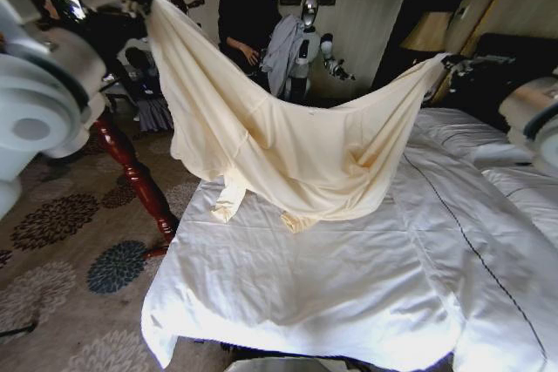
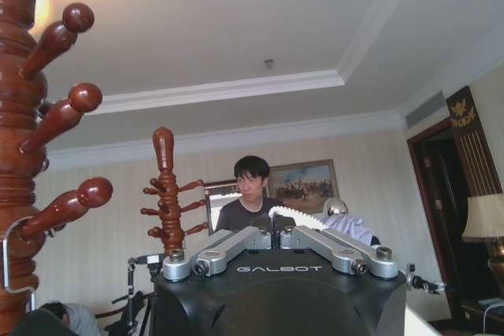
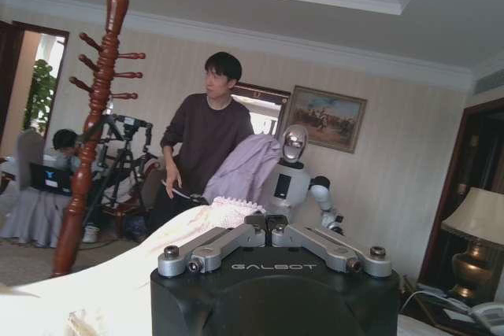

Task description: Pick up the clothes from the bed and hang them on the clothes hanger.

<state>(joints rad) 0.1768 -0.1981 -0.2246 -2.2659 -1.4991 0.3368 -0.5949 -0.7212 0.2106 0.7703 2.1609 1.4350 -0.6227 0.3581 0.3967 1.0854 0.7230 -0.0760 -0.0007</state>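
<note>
1. Nearest the head camera, the white duvet of the bed [image 1: 349, 285] is seen spreading across the foreground, with a thin dark stitched line running along its right part.
2. Above the bed, the clothes [image 1: 288, 145] are held up as one wide cream-yellow sheet of wrinkled fabric, sagging in the middle; the lowest folds and a dangling sleeve are seen just touching the duvet.
3. At the upper left, one corner of the clothes is gripped by the left gripper [image 1: 139, 4], whose jaws are clenched on the fabric. In the left wrist view, the fingers [image 2: 303, 219] are seen pressed together over a pale edge of cloth.
4. At the right, the other corner is gripped by the right gripper [image 1: 445, 63], jaws likewise clamped on the fabric. In the right wrist view, the garment is seen trailing away from the closed fingertips.
5. Beside the left arm, a dark red wooden coat stand [image 1: 131, 172] is seen on the patterned carpet [image 1: 61, 233].
6. Farther back, a grey-lavender garment [image 1: 283, 50] is draped on another robot [image 1: 307, 32] by the wall.
</note>
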